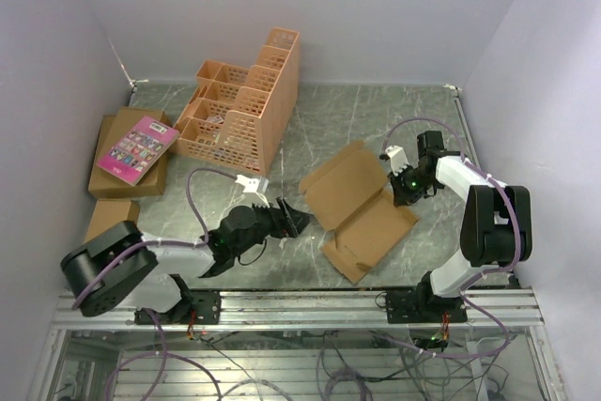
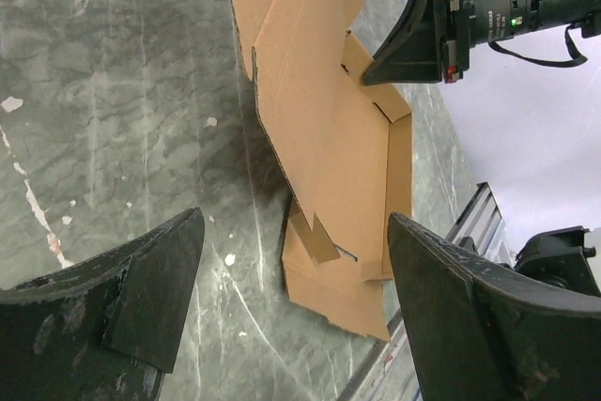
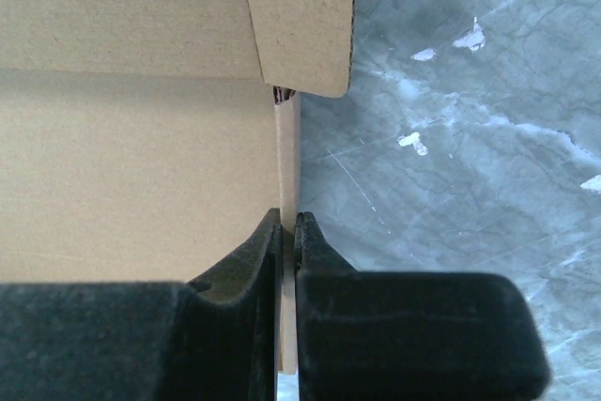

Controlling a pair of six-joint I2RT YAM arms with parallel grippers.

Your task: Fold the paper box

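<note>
Though cropped, paper box (image 3: 141, 138) between jaws

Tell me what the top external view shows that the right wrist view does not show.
Only the top external view shows the orange crate, the pink book and the left gripper. Only the right wrist view shows the right gripper up close, its fingers closed on a thin side wall of the paper box. Both views show the paper box and the grey table.
</note>
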